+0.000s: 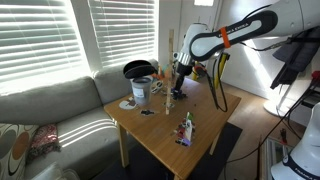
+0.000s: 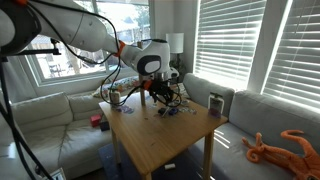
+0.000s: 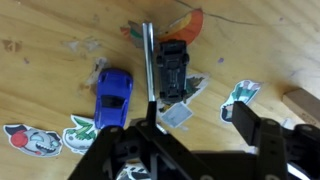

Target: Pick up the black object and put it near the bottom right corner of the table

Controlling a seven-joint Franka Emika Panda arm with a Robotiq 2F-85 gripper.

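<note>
Exterior view, arm: the gripper [image 1: 179, 80] hangs low over the far part of the table [image 1: 160, 132], a little right of the frame's centre. The black object is too small to make out here.
Exterior view, clutter: a paint can [image 1: 142, 91] stands near, to the left of the gripper. A wide swing with the load could knock it.
Exterior view, opposite angle: the gripper [image 2: 160, 97] is again low, at the centre of the frame. A cup [image 2: 215, 103] stands to the right, well apart.
Wrist view, target: the black toy car [image 3: 173, 70] lies flat on the wood at upper centre, partly on paper stickers [image 3: 240, 92].
Wrist view, hand: the jaws stand apart and hold nothing. A thin silver rod is just beside the car's left side, and one finger [image 3: 255, 125] is further to the right.
Wrist view, neighbour: the blue toy car [image 3: 113, 97] lies just left of the thin rod.
Risk, off-centre closing: the car is nearer one finger, so closing may push it sideways or turn it instead of clamping it.
Risk, neighbour: any drift to the left could bump the blue car.
Risk, stickers: a loose paper may come up with the car.
Risk, placing: a shallow hold on a smooth body may slip during the carry.
</note>
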